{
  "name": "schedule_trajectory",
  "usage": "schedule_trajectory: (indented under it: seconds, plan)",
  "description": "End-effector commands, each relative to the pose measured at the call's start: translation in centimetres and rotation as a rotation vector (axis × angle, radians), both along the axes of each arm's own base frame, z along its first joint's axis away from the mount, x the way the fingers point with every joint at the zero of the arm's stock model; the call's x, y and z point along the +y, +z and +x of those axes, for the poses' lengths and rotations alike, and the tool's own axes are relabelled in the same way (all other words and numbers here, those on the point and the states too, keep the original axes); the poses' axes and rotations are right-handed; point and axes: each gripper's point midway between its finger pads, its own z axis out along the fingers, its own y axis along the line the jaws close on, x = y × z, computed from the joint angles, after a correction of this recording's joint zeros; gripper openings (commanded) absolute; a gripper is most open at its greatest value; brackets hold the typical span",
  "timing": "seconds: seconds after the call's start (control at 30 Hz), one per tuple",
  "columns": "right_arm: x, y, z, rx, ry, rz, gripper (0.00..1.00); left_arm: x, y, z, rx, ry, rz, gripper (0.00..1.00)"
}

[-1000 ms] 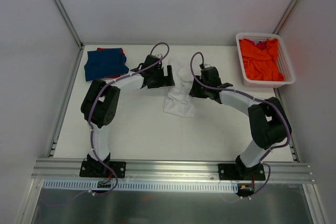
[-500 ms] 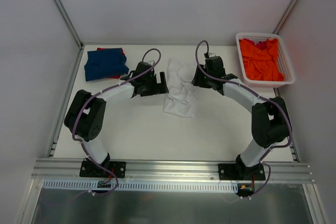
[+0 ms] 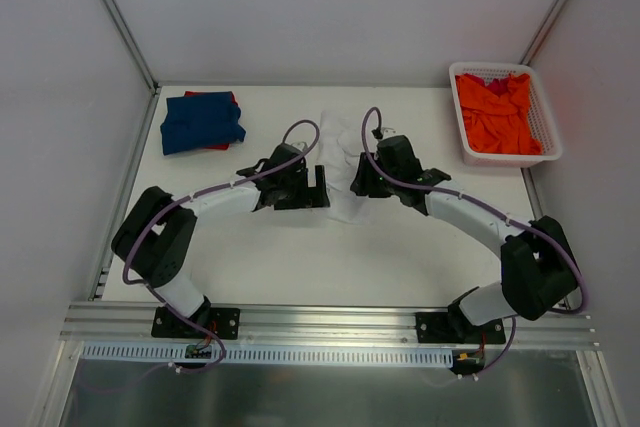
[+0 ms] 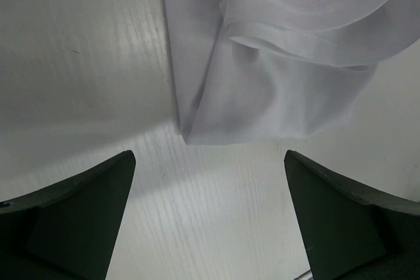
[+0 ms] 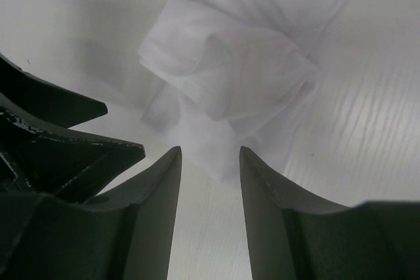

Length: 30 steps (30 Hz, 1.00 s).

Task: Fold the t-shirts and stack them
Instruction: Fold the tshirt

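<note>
White cloth t-shirt [image 3: 341,143] lies near-far between arms; hem corner just ahead of wide-apart left jaws; right jaws half-apart, empty.

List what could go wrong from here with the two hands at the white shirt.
1. The crumpled white cloth t-shirt is bunched in folds before the right hand; closing there would likely pinch several layers, not one edge.
2. The left hand hangs wide open at the shirt's corner, whose layers overlap; it may catch only one.
3. The two hands sit close together; the left shows in the right wrist view, so they might collide.
</note>
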Motion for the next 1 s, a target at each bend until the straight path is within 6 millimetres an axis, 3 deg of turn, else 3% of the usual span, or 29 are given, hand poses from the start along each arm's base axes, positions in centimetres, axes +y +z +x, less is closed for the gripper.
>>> schedule_trajectory:
  seconds: [0.0,0.3,0.7,0.83,0.97]
  plan:
    - [0.7,-0.3,-1.5,0.013,-0.003,0.02,0.43,-0.4,-1.5,-0.7,0.037,0.015,0.03,0.99]
    - [2.5,-3.0,-3.0,0.066,0.038,0.02,0.43,-0.3,-3.8,-0.9,0.096,0.018,0.096,0.99]
    - [4.2,-5.9,-1.7,0.114,0.07,-0.001,0.43,-0.3,-4.8,-0.4,0.143,0.031,0.144,0.99]
    - [4.4,-6.5,-1.0,0.112,0.077,-0.021,0.42,-0.2,-4.5,-0.4,0.137,0.03,0.144,0.99]
    - [5.1,-5.8,0.4,0.084,0.083,-0.022,0.42,0.0,-4.6,-0.6,0.138,0.031,0.15,0.99]
